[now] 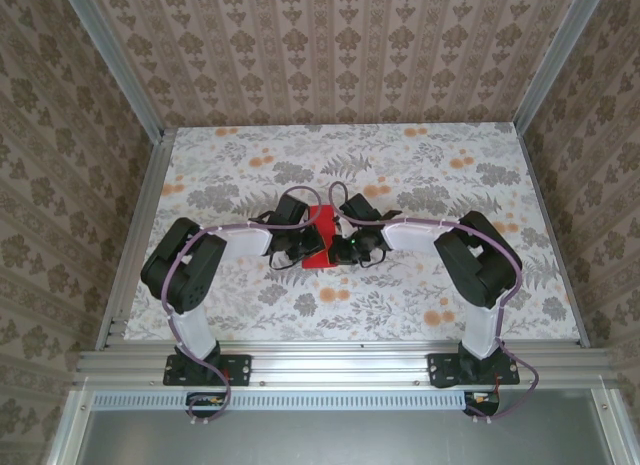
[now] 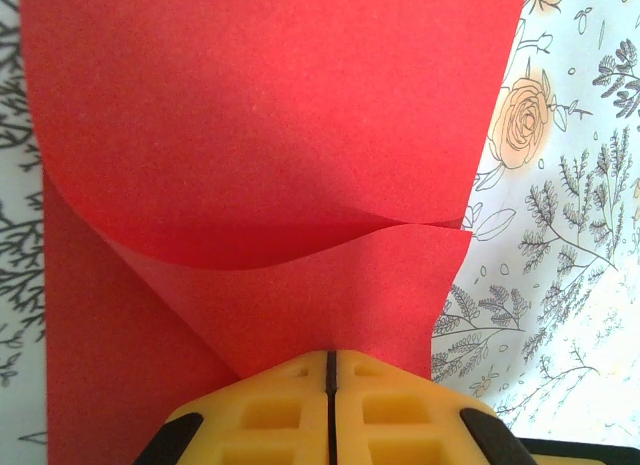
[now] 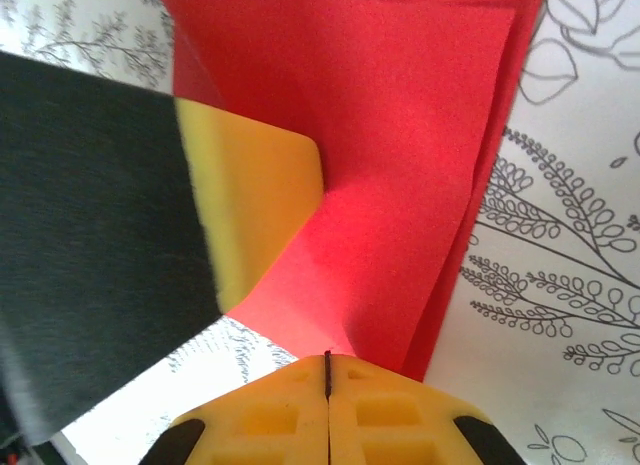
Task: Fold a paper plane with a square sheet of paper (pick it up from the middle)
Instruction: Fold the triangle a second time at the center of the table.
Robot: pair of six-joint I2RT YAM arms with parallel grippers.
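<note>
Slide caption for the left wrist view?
Left gripper shut on the curled red paper over the floral table.

Overhead from behind; wrists close, sharing paper point(image 2: 250, 135).

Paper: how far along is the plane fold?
Done: the paper is no longer a flat square; it is doubled over into overlapping layers. In hand: the left hand and right hand are each shut on an edge of it. Left: no pointed dart shape or centre crease shows, so most of the folds look yet to be made.
</note>
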